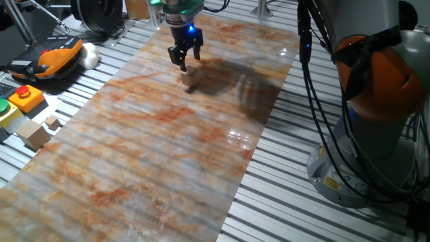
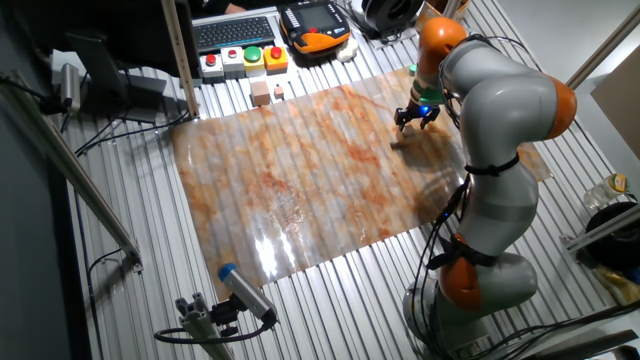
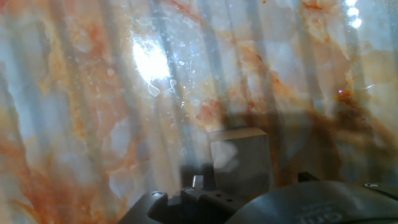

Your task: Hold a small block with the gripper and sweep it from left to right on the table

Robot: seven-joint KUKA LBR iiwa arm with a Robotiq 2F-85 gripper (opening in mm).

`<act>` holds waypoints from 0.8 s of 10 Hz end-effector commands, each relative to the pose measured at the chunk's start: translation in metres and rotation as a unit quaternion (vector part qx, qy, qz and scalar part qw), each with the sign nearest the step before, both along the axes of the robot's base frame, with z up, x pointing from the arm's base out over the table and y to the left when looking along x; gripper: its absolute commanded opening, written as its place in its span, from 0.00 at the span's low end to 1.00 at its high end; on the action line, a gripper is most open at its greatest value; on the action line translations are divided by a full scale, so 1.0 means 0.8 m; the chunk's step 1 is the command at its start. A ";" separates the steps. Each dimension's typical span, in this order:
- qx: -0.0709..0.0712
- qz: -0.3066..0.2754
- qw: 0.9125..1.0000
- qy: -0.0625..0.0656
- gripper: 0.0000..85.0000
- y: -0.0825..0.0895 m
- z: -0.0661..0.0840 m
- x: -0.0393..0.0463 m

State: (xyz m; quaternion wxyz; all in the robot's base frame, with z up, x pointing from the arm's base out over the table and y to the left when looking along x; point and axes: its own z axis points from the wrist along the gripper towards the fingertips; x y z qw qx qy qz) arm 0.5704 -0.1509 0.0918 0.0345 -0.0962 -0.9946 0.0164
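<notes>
The small block (image 1: pixel 190 77), a plain light-tan wooden cube, rests on the table (image 1: pixel 168 154), a glossy sheet marbled in orange and grey, near its far end. My black gripper (image 1: pixel 189 62) with its blue light hangs just above the block, fingers spread, holding nothing. In the other fixed view the gripper (image 2: pixel 416 121) is over the right part of the table (image 2: pixel 300 190); the block can be made out just below it. In the hand view the block (image 3: pixel 240 158) lies on the table (image 3: pixel 93 99) just beyond the gripper body, and the fingertips are hidden.
A larger tan block (image 1: pixel 32 134) and a tiny cube (image 1: pixel 52 122) lie on the slats left of the sheet, next to a yellow button box (image 1: pixel 25 97) and an orange pendant (image 1: pixel 57 54). The arm's base (image 1: pixel 376 134) and cables stand at the right.
</notes>
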 end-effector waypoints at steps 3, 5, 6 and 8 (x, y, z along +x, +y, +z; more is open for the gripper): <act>0.000 -0.002 1.000 -0.002 0.80 0.000 0.000 0.000; 0.001 -0.006 1.000 -0.002 0.80 0.000 0.000 0.000; -0.001 -0.008 1.000 -0.003 0.80 0.000 0.000 0.000; -0.002 -0.015 1.000 -0.004 0.80 0.000 0.000 0.000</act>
